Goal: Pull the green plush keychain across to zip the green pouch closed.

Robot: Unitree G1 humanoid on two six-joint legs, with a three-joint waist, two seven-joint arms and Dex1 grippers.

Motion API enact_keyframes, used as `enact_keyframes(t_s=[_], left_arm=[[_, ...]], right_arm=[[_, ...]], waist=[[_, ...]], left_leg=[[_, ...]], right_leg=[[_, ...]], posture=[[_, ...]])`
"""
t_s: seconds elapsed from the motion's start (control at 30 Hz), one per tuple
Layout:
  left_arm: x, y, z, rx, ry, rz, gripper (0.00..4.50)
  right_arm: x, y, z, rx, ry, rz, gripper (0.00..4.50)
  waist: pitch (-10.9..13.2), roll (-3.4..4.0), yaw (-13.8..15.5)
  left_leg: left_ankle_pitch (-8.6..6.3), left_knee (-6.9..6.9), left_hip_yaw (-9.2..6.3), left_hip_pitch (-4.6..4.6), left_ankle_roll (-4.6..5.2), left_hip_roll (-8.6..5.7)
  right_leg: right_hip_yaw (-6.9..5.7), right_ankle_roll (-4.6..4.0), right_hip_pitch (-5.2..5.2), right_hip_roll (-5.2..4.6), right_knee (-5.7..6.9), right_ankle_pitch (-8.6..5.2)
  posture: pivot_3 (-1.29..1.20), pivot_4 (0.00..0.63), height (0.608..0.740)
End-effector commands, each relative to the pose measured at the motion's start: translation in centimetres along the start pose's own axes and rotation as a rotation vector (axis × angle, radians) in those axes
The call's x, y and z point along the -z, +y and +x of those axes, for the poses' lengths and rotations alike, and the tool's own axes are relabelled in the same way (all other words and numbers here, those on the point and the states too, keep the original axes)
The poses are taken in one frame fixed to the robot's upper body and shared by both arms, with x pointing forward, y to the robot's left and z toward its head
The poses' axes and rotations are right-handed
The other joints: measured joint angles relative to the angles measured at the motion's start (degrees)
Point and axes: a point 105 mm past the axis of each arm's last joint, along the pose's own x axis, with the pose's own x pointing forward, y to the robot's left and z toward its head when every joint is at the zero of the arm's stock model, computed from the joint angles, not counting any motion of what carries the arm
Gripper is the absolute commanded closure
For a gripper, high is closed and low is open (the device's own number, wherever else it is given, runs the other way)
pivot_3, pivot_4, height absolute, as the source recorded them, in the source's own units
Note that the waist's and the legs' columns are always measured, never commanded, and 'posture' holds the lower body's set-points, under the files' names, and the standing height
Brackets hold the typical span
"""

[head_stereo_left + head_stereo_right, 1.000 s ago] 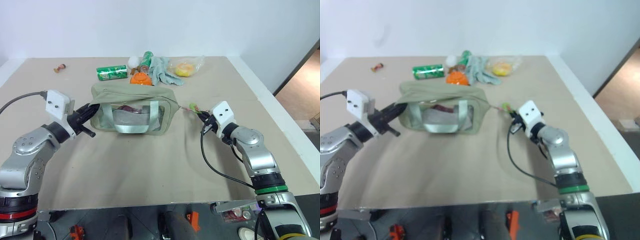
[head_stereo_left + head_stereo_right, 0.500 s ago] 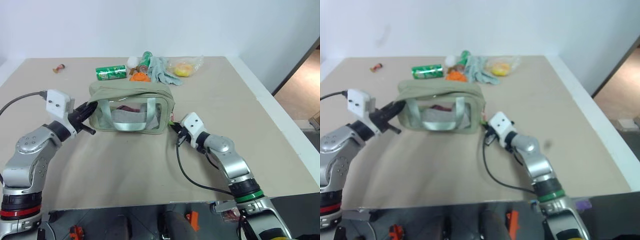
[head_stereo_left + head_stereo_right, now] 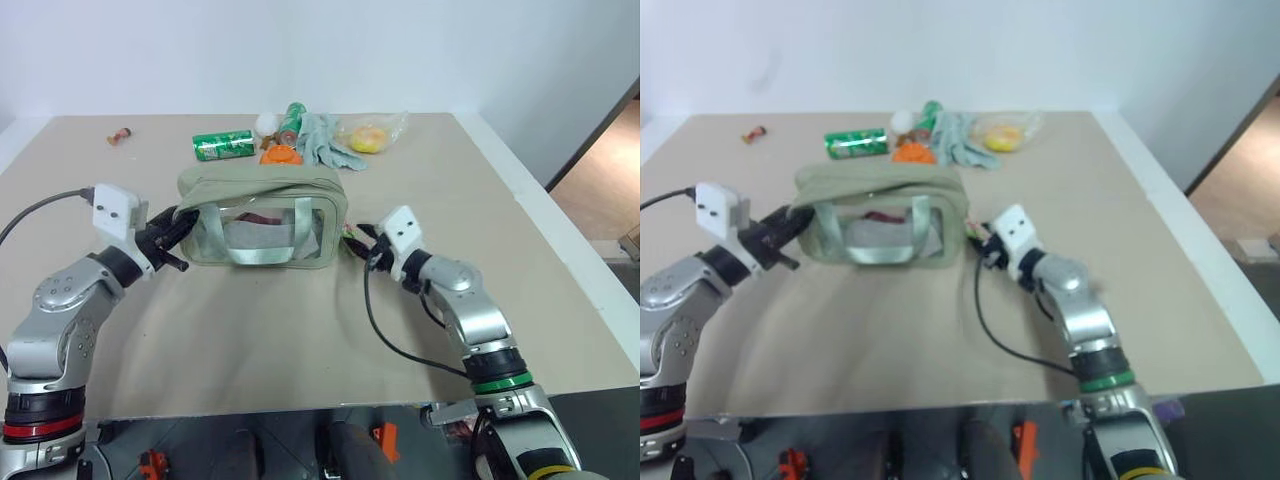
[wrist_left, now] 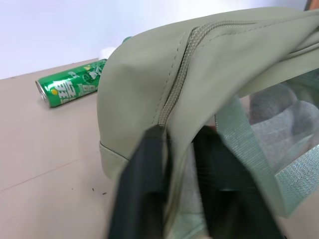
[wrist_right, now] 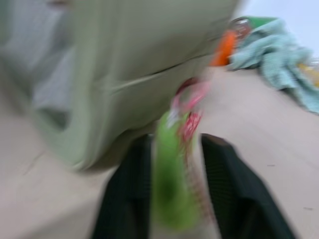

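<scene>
Beige tabletop (image 3: 300, 330) held the green pouch (image 3: 265, 215); left gripper (image 4: 182, 149) stood parted around its left end, right gripper (image 5: 172, 164) parted around the green plush keychain (image 5: 169, 174).

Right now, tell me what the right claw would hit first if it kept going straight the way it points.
The green plush keychain hangs between the right claw fingers, so that comes first. Just beyond it stands the end wall of the green pouch. Depth is hard to judge, but the pouch looks very close.
</scene>
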Motion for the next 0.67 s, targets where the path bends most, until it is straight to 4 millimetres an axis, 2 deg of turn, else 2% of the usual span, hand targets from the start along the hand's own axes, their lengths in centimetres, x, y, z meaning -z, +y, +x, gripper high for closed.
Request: enact_keyframes(t_s=[0.03,0.13,0.17,0.23,0.33,0.47,0.5,0.57,0.6,0.67], left_arm=[[-2.4,0.4,-0.4,0.014,-0.068,0.044,2.1],[-3.1,1.1,-1.0,0.006,-0.077,0.048,1.1],[-3.5,1.6,-1.5,-0.004,-0.093,0.031,0.73],[-4.3,2.3,-2.3,-0.021,-0.121,0.012,0.05],[-4.6,3.1,-3.7,-0.056,-0.113,0.009,0.02],[-1.4,4.2,-6.0,-0.152,0.025,0.067,0.02],[-0.4,3.9,-6.4,-0.155,0.057,0.072,0.02],[3.0,2.4,-7.0,-0.139,0.198,0.157,0.02],[4.1,1.6,-7.1,-0.132,0.221,0.139,0.02],[4.8,0.5,-7.0,-0.117,0.218,0.12,0.02]], right_arm=[[-3.5,-1.1,-1.4,-0.012,-0.108,-0.005,1.23],[-3.7,-1.8,-2.7,-0.016,-0.103,0.02,0.19],[-3.5,-2.1,-3.5,-0.019,-0.096,0.027,0.0],[-3.2,-2.5,-4.7,-0.025,-0.081,0.043,0.0],[-2.2,-2.6,-6.5,-0.05,-0.045,0.089,0.0],[-1.1,-0.7,-8.3,-0.143,-0.005,0.137,0.0],[-0.9,-0.2,-8.5,-0.156,-0.002,0.141,0.0],[-0.3,1.1,-8.7,-0.169,0.002,0.129,0.0],[0.0,1.3,-8.6,-0.157,-0.003,0.129,0.0],[0.2,1.3,-8.4,-0.132,-0.013,0.117,0.0]], waist=[[0.0,0.0,0.0],[0.0,0.0,0.0],[0.0,0.0,0.0],[0.0,0.0,0.0],[0.0,0.0,0.1],[0.0,0.01,-0.3],[0.0,0.0,-0.4],[0.0,-0.02,-0.4],[0.0,-0.02,-0.3],[0.0,-0.02,-0.3]], left_leg=[[0.0,0.0,0.0,0.01,0.0,0.0],[0.0,0.0,0.0,0.0,0.0,0.02],[0.0,0.0,0.0,0.0,0.0,0.02],[0.0,-0.01,0.0,-0.01,0.0,0.02],[0.0,-0.02,0.01,-0.01,0.0,0.02],[-0.01,-0.14,0.05,0.14,0.0,0.09],[-0.01,-0.16,0.06,0.19,0.01,0.11],[-0.01,-0.13,0.03,0.16,0.0,0.21],[-0.01,-0.14,0.02,0.21,0.0,0.2],[-0.01,-0.13,0.03,0.27,0.0,0.19]], right_leg=[[0.0,0.0,0.0,-0.01,0.0,0.0],[0.0,0.0,0.0,-0.01,0.0,0.0],[0.0,0.0,0.0,-0.02,-0.01,0.0],[-0.04,-0.01,0.01,-0.02,-0.01,-0.01],[-0.05,-0.02,0.01,-0.04,-0.02,-0.03],[0.07,-0.02,0.03,-0.06,-0.02,-0.07],[0.07,-0.03,0.06,-0.07,-0.02,-0.1],[0.0,-0.04,0.04,-0.01,-0.02,-0.1],[0.0,-0.06,0.08,-0.03,-0.01,-0.11],[-0.01,-0.06,0.13,-0.06,-0.01,-0.11]], posture=[[0.0,0.15,0.74],[0.0,0.15,0.74],[0.0,0.15,0.74],[0.0,0.15,0.74],[0.0,0.15,0.74],[0.0,0.15,0.74],[0.0,0.15,0.74],[0.0,0.15,0.74],[0.0,0.15,0.74],[0.0,0.15,0.74]])
